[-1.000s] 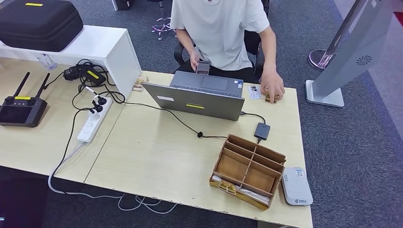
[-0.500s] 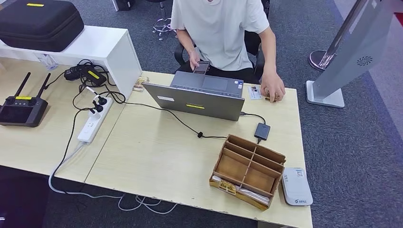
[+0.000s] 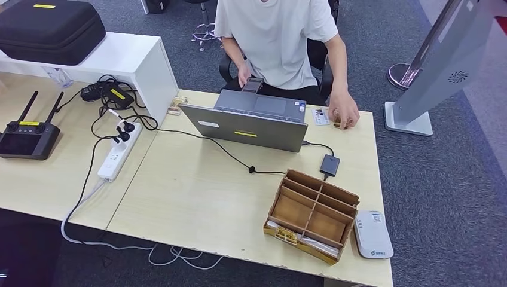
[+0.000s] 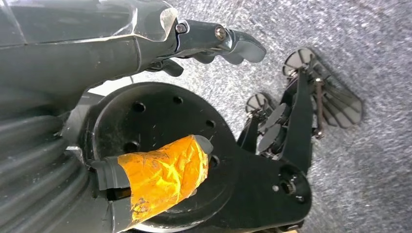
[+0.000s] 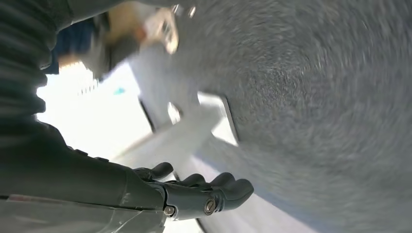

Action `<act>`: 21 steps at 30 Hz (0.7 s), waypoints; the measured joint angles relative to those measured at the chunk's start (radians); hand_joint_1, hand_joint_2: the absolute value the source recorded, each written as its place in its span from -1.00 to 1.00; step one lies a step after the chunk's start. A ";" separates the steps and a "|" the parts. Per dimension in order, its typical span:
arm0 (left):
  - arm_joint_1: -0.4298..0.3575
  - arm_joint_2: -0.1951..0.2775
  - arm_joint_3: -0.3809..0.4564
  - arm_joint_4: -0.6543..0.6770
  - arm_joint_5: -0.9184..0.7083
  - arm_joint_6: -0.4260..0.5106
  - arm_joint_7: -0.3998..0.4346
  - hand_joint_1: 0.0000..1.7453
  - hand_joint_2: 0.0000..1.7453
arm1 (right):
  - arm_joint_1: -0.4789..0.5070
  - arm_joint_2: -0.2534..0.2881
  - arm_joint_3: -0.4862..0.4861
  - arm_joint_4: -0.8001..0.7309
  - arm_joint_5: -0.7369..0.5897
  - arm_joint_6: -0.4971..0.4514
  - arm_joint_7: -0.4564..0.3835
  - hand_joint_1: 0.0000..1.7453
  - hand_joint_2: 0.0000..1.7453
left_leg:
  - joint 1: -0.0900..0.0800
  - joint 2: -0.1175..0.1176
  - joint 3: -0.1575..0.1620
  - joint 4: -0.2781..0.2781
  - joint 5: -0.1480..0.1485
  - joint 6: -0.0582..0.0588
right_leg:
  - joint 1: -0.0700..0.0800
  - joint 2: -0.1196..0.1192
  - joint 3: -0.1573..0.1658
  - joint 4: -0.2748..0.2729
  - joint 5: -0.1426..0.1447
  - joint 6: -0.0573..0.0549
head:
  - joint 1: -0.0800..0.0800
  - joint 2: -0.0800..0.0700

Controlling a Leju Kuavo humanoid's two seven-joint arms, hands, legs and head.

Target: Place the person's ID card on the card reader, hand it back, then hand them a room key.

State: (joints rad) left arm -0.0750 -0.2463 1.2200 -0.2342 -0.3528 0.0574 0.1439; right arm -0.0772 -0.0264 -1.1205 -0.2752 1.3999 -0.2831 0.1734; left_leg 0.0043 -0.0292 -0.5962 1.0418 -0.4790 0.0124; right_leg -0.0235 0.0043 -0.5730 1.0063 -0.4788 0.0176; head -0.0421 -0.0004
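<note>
A small white ID card (image 3: 320, 116) lies on the light wood table (image 3: 197, 191) at its far edge, beside the laptop. A seated person in a white shirt (image 3: 276, 36) rests one hand (image 3: 343, 112) right next to it. The white card reader (image 3: 373, 234) sits at the table's near right corner. Beside it stands a brown wooden divider box (image 3: 314, 214) with cards lying in its front slot (image 3: 302, 241). My left hand (image 4: 214, 39) hangs over grey carpet, fingers apart, holding nothing; its thumb (image 4: 165, 174) is wrapped in orange tape. My right hand (image 5: 199, 191) also hangs down with nothing in it.
A grey laptop (image 3: 248, 127) stands open toward the person, with a cable to a small black box (image 3: 329, 165). The person's other hand holds a phone (image 3: 253, 85). A power strip (image 3: 117, 152), a black controller (image 3: 27, 136) and a black case (image 3: 51, 27) are at the left. A grey floor stand (image 3: 439, 69) rises at the right.
The person's hand with the phone has stayed behind the laptop. The card, the reader and the box lie where they were.
</note>
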 joint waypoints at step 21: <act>0.022 0.063 -0.143 0.000 -0.061 -0.016 0.008 -1.00 -1.00 | 0.040 0.126 0.233 0.023 -0.054 0.317 0.056 -1.00 -1.00 | 0.000 0.000 0.000 0.000 0.000 0.000 | 0.000 0.000 0.000 0.000 0.000 0.000 | 0.000 0.000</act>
State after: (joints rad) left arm -0.0530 -0.1829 1.0769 -0.2344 -0.4142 0.0413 0.1519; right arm -0.0370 0.0996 -0.8878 -0.2519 1.3456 0.0342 0.2291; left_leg 0.0041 -0.0290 -0.5960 1.0419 -0.4790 0.0123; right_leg -0.0235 0.0045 -0.5726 1.0063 -0.4788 0.0175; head -0.0425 -0.0004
